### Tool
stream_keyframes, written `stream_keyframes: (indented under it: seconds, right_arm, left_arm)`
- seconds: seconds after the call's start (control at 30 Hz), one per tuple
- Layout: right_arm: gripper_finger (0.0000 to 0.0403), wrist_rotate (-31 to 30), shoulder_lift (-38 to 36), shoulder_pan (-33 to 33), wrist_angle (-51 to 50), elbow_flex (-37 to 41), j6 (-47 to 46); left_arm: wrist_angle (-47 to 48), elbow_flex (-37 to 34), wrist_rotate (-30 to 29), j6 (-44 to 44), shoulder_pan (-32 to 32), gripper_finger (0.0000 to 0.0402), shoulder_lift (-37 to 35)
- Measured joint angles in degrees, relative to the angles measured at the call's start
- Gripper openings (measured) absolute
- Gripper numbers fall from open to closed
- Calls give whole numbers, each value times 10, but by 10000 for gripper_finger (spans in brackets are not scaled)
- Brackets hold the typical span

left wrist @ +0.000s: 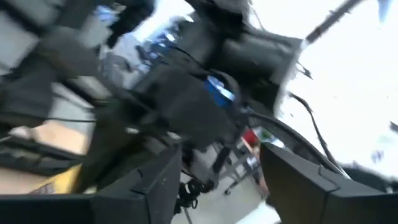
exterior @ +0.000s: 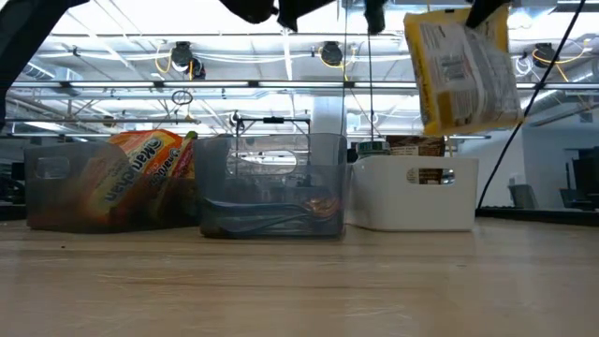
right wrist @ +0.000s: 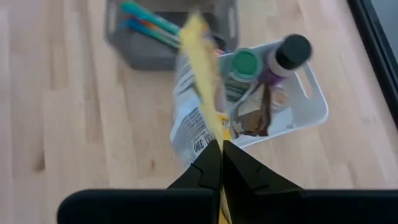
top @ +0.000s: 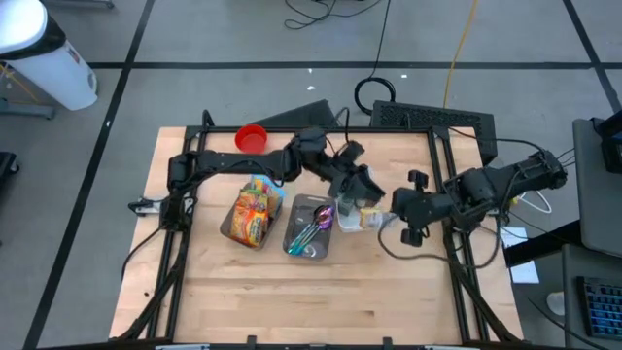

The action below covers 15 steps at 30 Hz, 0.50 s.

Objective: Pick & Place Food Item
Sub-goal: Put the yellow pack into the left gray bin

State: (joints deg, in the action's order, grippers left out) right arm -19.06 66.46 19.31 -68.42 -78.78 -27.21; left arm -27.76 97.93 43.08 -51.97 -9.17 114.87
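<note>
The right gripper (right wrist: 219, 149) pinched a yellow food packet (right wrist: 198, 99) by its edge, fingers pressed together on it, and held it in the air. In the low view the packet (exterior: 463, 70) hung at the upper right of the frame, clear of the table (exterior: 299, 281), above and slightly right of the white bin (exterior: 416, 194). In the high view the right gripper (top: 397, 212) sat right of centre, with the packet (top: 362, 220) showing pale just left of it, beside the white bin's spot.

In the right wrist view the white bin (right wrist: 311, 106) lay in the upper right of the frame, past the packet; it held a green-capped jar (right wrist: 245, 64), a dark-capped bottle (right wrist: 292, 50) and a brown wrapper (right wrist: 256, 118). A grey tray (right wrist: 171, 37) with coloured utensils (right wrist: 149, 25) lay at the top centre.

In the high view the tray (top: 309, 227) was at the middle of the table, and a clear bin (top: 251, 214) of bright snack bags was just left of it. A red cup (top: 252, 138) stood near the table's upper left edge.

The left gripper (top: 362, 180) reached over the centre, above the white bin's area; in the left wrist view its fingers (left wrist: 158, 186) stood spread apart with nothing between them
</note>
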Motion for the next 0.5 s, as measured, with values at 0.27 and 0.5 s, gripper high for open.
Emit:
stream_keyframes:
  seconds: [0.27,0.5]
  right_arm:
    - [0,-50,0,-84,0,0,-78]
    - [0,-158,0,-123,-32,0,-51]
  left_arm:
    - [79,0,2,-128,-45,239,0]
    - [126,0,-17,-220,-52,239,0]
